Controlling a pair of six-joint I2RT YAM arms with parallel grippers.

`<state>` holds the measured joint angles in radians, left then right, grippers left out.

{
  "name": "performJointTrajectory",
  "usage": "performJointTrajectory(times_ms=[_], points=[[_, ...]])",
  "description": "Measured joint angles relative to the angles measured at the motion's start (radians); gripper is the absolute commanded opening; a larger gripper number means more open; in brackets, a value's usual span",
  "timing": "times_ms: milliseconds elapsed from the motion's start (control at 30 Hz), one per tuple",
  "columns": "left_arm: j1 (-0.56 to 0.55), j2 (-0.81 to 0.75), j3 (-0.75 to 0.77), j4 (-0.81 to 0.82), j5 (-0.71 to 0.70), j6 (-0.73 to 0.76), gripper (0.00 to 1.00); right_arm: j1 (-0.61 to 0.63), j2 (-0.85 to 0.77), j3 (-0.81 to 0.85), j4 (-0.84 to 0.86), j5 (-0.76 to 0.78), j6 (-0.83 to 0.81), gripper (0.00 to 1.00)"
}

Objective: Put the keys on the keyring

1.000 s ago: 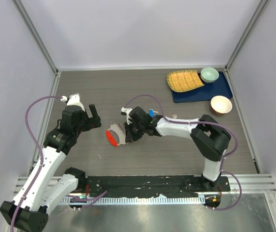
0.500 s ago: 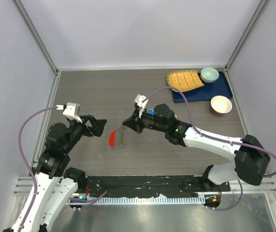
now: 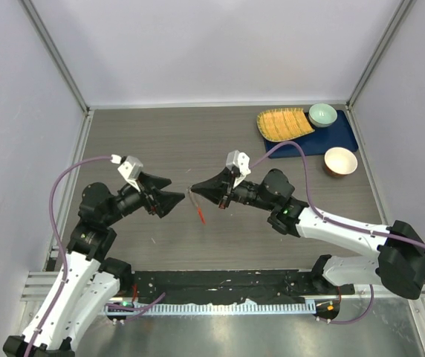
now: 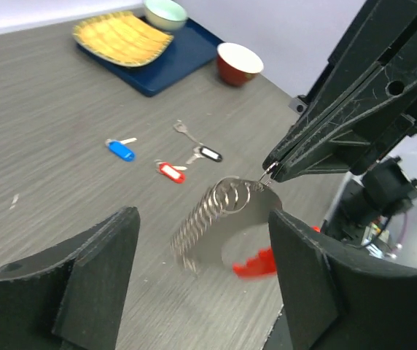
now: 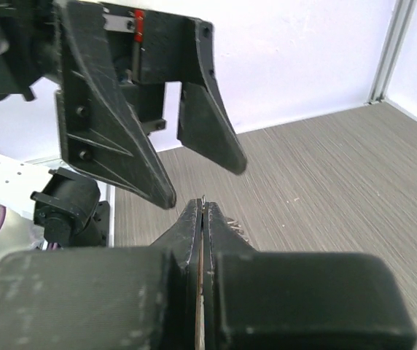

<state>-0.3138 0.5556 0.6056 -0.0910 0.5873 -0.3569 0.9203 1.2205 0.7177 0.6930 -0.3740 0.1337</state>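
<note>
My right gripper (image 3: pixel 195 190) is shut on the top of the keyring (image 3: pixel 197 202) and holds it in the air. Its silvery chain (image 4: pixel 219 208) and red fob (image 4: pixel 256 262) hang below. My left gripper (image 3: pixel 174 201) is open and empty, with its fingertips just short of the hanging chain and clear of it. In the left wrist view the blue key (image 4: pixel 121 149), the red key (image 4: pixel 170 171), the black key (image 4: pixel 208 153) and the plain silver key (image 4: pixel 184 131) lie loose on the table behind the ring. The right arm hides them in the top view.
A blue tray (image 3: pixel 344 138) at the back right holds a yellow woven plate (image 3: pixel 283 123) and a green bowl (image 3: pixel 322 114). A red bowl with a white inside (image 3: pixel 339 160) stands beside it. Grey walls close in the table.
My right gripper has lifted the keyring off the table and now holds it hanging. My left gripper has swung right and turned to face it, its open fingers now just short of the chain.
</note>
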Motion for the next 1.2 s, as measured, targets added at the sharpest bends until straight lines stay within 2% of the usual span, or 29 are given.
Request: performJointTrajectory(times_ms=[267,400,467,667,867,1000,1200], points=[[0.000,0.085,-0.002,0.079,0.204,-0.009,0.61,0.000,-0.008,-0.036,0.033,-0.065,0.000,0.01],[-0.004,0.090,-0.005,0.110,0.275,-0.008,0.51,0.000,-0.022,-0.054,0.036,-0.077,0.000,0.01],[-0.007,0.092,-0.010,0.127,0.298,-0.006,0.50,0.000,-0.026,-0.055,0.043,-0.082,0.000,0.01],[-0.014,0.117,-0.016,0.153,0.341,-0.006,0.46,0.000,-0.031,-0.056,0.064,-0.098,0.004,0.01],[-0.027,0.124,-0.016,0.166,0.364,-0.006,0.34,0.000,-0.029,-0.057,0.075,-0.118,0.020,0.01],[-0.034,0.121,-0.018,0.173,0.374,-0.006,0.29,0.000,-0.021,-0.057,0.096,-0.129,0.030,0.01],[-0.038,0.114,-0.021,0.188,0.378,-0.008,0.26,0.000,0.005,-0.057,0.113,-0.149,0.042,0.01]])
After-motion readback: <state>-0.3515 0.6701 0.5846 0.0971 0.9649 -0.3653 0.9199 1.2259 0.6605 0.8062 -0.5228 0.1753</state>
